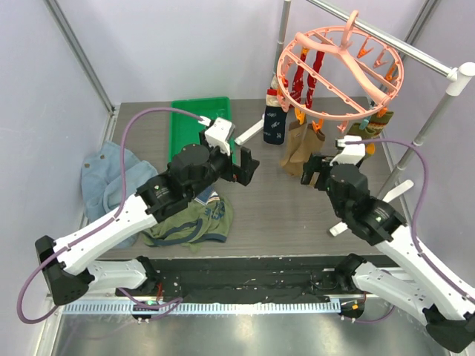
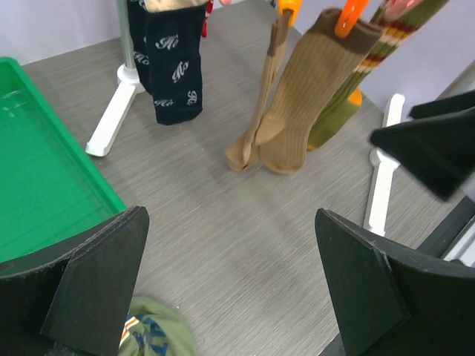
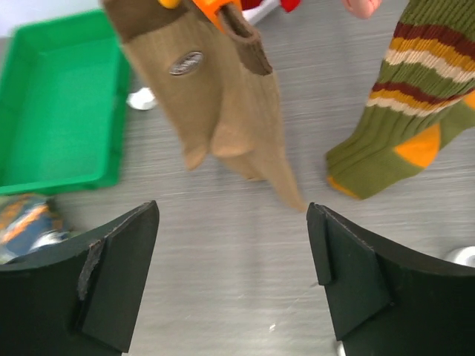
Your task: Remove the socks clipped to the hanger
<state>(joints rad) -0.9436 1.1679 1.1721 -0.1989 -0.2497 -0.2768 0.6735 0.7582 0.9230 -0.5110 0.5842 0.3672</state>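
Socks [image 1: 298, 152] on hanger [image 1: 352, 55]; green tray [image 1: 194, 127] nearby

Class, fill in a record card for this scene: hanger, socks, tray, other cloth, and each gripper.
hanger: pink ring hanger, hooked on the rail
socks: navy sock, tan socks, red socks, olive sock, all clipped on
tray: green tray, back left of the table
other cloth: T-shirt and denim, lying at the left
left gripper: open, holding nothing, facing the tan socks
right gripper: open, holding nothing, facing the tan socks and olive sock
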